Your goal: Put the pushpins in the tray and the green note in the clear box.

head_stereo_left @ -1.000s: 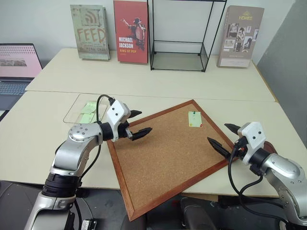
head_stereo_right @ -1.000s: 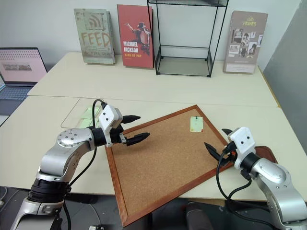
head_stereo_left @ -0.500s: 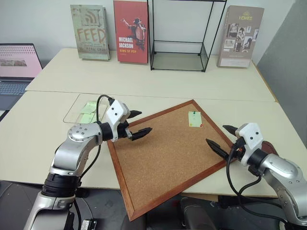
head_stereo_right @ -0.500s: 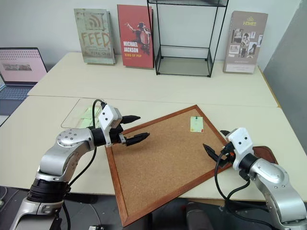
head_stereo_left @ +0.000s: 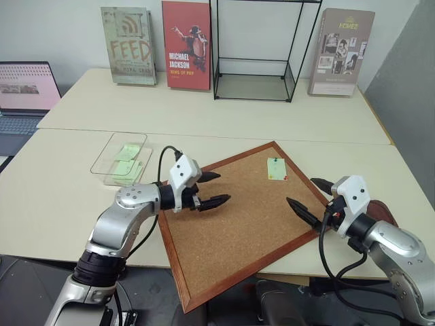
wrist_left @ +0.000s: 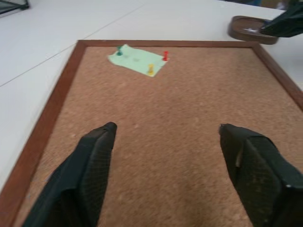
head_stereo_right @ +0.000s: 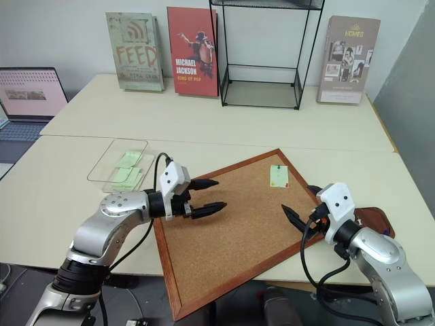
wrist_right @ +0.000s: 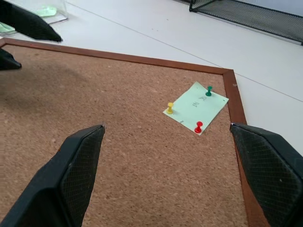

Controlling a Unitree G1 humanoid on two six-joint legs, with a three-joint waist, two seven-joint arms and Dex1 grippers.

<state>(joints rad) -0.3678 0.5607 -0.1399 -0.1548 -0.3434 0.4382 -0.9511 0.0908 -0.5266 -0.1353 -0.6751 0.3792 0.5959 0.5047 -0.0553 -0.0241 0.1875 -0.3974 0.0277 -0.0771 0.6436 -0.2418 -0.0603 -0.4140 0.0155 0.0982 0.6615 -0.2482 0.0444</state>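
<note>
Clear box (head_stereo_left: 121,159) at 10 o'clock, green slips inside. Left gripper (head_stereo_left: 213,189) spread, empty, over corkboard (head_stereo_left: 238,217). Green note (head_stereo_left: 275,168) pinned at board's 1 o'clock by pushpins (wrist_right: 198,126). Right gripper (head_stereo_left: 309,197) wide apart, empty. Tray (head_stereo_left: 380,212) at 3 o'clock.

We see bare cork on the corkboard (head_stereo_left: 238,217) between our two end effectors, so the way to the green note (wrist_right: 195,108) is open. Three pushpins (wrist_right: 198,126) stick up from it.
</note>
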